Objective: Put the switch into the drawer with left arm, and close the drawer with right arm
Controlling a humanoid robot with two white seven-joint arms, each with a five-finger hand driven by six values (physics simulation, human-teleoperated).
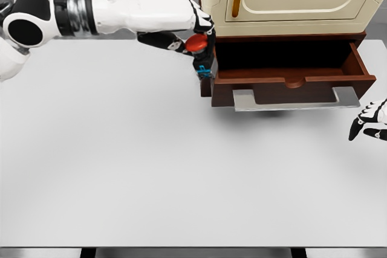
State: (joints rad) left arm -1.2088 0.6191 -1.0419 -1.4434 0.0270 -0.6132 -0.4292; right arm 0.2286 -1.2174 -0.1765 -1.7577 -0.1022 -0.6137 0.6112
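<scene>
No words to read anywhere: left white robot hand [192, 35] wrapped around small black switch with round red button [199, 52] beside open, smooth dark-brown wooden drawer [290, 80] with flat grey handle [296, 99], right hand [370, 120] loosely curled, holding nothing.

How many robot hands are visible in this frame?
2. The left robot hand holds the switch beside the open drawer; the right robot hand sits at the right edge.
</scene>
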